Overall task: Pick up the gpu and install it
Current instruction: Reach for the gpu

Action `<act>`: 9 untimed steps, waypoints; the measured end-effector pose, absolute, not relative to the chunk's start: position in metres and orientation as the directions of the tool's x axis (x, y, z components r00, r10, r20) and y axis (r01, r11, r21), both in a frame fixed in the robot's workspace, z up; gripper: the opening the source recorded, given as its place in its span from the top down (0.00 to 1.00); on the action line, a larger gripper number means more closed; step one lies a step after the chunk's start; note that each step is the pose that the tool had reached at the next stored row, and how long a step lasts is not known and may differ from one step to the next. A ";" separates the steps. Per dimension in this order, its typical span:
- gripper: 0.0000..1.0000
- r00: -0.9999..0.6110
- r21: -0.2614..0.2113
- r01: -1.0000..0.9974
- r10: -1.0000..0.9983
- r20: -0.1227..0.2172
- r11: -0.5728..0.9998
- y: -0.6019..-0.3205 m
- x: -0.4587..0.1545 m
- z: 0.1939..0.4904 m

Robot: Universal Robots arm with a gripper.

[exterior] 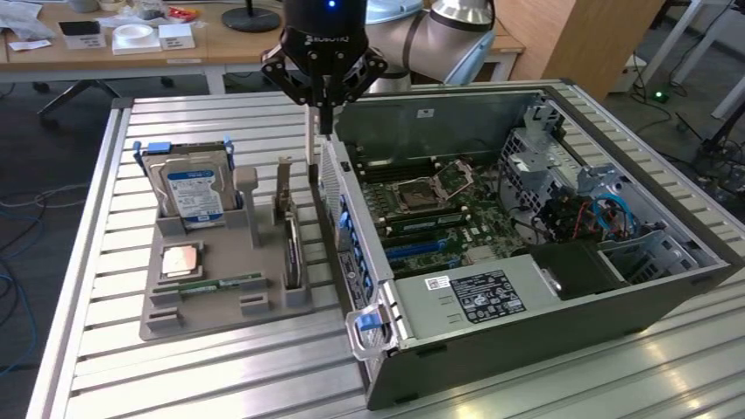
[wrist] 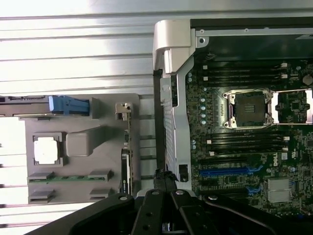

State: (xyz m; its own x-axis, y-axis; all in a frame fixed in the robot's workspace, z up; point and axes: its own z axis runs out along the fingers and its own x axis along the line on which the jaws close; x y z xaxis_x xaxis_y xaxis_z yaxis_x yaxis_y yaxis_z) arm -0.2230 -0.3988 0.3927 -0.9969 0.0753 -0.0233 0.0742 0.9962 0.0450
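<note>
The gpu [exterior: 291, 249] stands on its edge in the grey tray [exterior: 222, 314], a thin green card with its silver bracket at the far end. In the wrist view the gpu [wrist: 126, 152] is seen edge-on beside the tray's [wrist: 78, 142] rim. My gripper [exterior: 324, 120] hangs above the gap between the tray and the computer case [exterior: 512, 305], its fingers shut with nothing between them. From the wrist view my gripper [wrist: 164, 176] sits over the case's rear wall, off to the side of the gpu and not touching it.
The tray also holds a silver hard drive [exterior: 194, 194], a CPU [exterior: 178, 260] and a memory stick [exterior: 215, 284]. The open case shows the motherboard [exterior: 431, 205] with blue slots [wrist: 225, 171]. All stands on a slatted metal table [exterior: 209, 375]; a cluttered desk [exterior: 128, 39] lies behind.
</note>
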 end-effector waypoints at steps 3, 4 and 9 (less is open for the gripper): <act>0.89 -0.997 0.045 0.074 0.075 -0.023 0.996 -0.399 -0.224 0.393; 0.89 -0.997 0.045 0.074 0.075 -0.023 0.996 -0.399 -0.224 0.393; 0.89 -0.997 0.045 0.074 0.075 -0.023 0.996 -0.399 -0.226 0.393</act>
